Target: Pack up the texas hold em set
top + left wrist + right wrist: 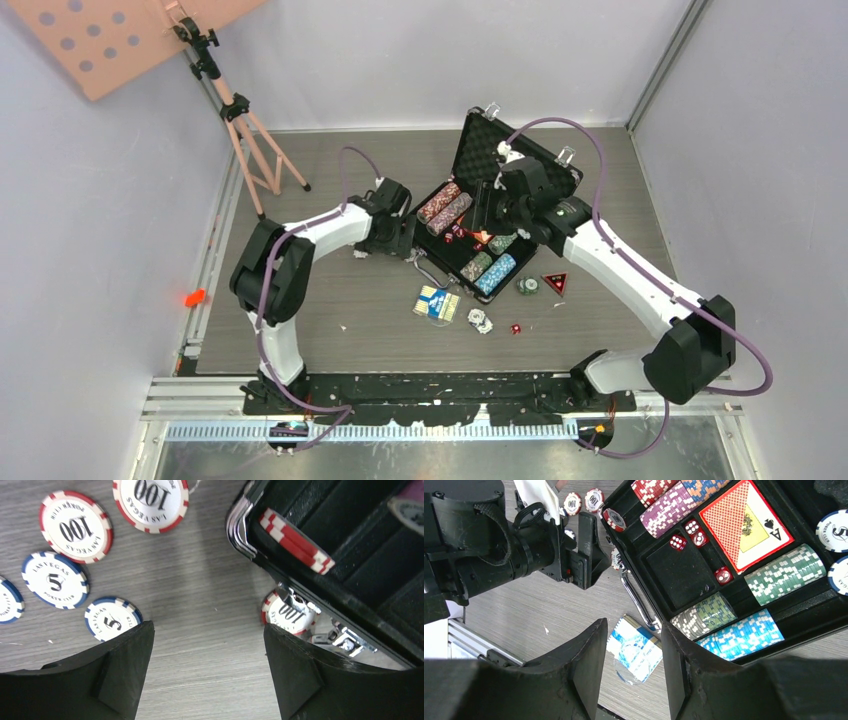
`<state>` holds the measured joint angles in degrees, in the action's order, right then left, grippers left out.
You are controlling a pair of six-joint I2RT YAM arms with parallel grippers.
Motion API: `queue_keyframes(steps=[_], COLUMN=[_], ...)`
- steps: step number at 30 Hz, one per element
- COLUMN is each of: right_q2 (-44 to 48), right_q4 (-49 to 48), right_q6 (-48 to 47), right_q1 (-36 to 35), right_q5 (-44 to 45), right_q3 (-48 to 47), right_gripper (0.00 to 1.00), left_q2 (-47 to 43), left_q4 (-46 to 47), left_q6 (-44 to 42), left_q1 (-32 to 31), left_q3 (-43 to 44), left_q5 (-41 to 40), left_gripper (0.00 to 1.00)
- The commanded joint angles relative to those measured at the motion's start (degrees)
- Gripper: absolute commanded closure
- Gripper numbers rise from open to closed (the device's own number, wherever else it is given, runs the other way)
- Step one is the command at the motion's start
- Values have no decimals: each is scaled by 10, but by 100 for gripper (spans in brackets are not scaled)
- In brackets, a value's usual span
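Judging by its wide fingers, the left gripper point(207, 635) was released and empty, hanging low over the table point(330, 330) just beside a corner of the open case point(483, 140). Two red chips point(295, 541) lay tilted in the corner slot. More loose chips point(76, 526) lay flat on the table near that gripper. To do the step well, I think it should take one chip at a time by the edges and set it straight in the slot. The right gripper point(634, 627) hovered above the case with its fingers partly apart and nothing between them. The red deck point(746, 524) and most of the dice point(677, 542) were inside the case, but the blue deck point(437, 303) and one die were on the table in front of it. This table was grey with a wood pattern, the walls were pale, and a pink tripod point(245, 130) stood far at the left.
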<state>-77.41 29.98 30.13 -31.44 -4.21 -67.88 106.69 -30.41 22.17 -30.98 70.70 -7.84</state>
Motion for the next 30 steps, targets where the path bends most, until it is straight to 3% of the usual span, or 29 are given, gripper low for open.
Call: queue_keyframes(steps=[1, 4, 11, 20, 30], right_q2=[32, 33, 37, 32, 28], right_q4=[-21, -23, -21, -19, -19], right_q6=[0, 2, 0, -6, -10], right_q1=[-2, -2, -1, -2, -2], right_q5=[12, 8, 11, 6, 5], right_q3=[6, 10, 14, 13, 11], right_gripper=[51, 51, 52, 52, 52], left_q2=[10, 9, -30, -12, 33], left_q4=[12, 20, 22, 38, -36], left_q6=[17, 21, 34, 39, 8], left_q1=[3, 3, 3, 4, 3], left_q3=[30, 30, 16, 27, 42], left_q5=[-41, -17, -13, 6, -57], left_gripper=[18, 24, 24, 24, 31])
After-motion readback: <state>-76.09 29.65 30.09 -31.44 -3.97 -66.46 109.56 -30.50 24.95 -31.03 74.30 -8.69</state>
